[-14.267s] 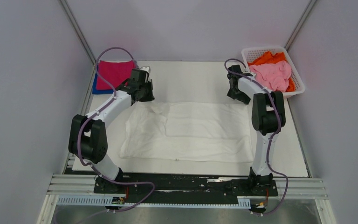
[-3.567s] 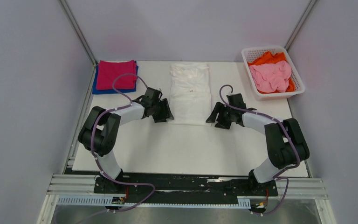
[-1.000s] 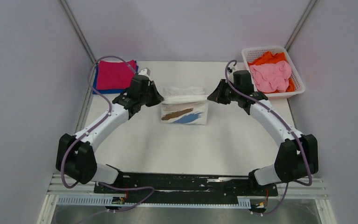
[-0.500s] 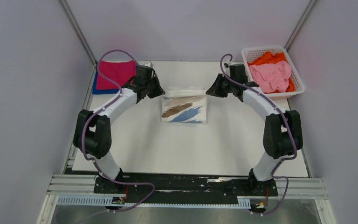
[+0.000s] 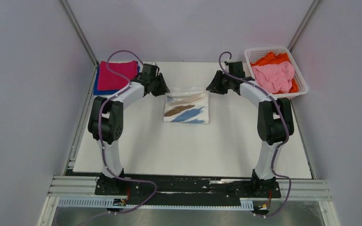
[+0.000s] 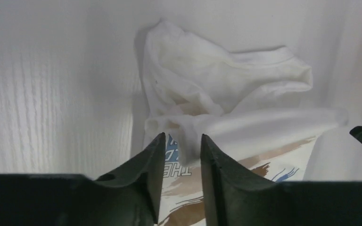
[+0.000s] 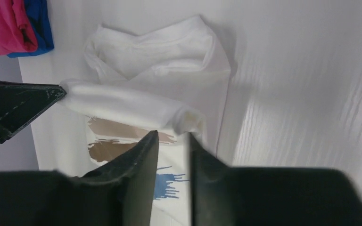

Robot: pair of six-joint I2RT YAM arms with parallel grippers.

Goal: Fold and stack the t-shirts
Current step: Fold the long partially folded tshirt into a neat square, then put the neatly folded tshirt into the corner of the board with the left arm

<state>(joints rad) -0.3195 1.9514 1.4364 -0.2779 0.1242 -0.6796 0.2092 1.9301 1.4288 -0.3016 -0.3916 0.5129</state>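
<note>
The white t-shirt [image 5: 186, 108] with tan, brown and blue streaks lies folded in a small rectangle mid-table, print side up. My left gripper [image 5: 164, 89] is at its far left corner and my right gripper [image 5: 210, 88] at its far right corner. In the left wrist view the left gripper [image 6: 182, 136] has its jaws slightly apart, and a blurred roll of white cloth [image 6: 264, 125] sits just beyond the tips. In the right wrist view the right gripper [image 7: 173, 134] is narrowly open too, with the cloth's corner [image 7: 188, 123] beyond its tips. Bunched white fabric [image 7: 160, 52] lies farther out.
A folded magenta t-shirt [image 5: 117, 74] sits on a blue one [image 5: 97, 86] at the far left corner. A white lattice basket [image 5: 302, 83] at the far right holds a pink t-shirt [image 5: 275, 76] and an orange one [image 5: 269, 59]. Grey walls close in both sides.
Both grippers moved toward the table's far side, carrying the shirt's edge over so the print lies flat. Their jaws have parted from shut and the cloth edge is slipping out.
</note>
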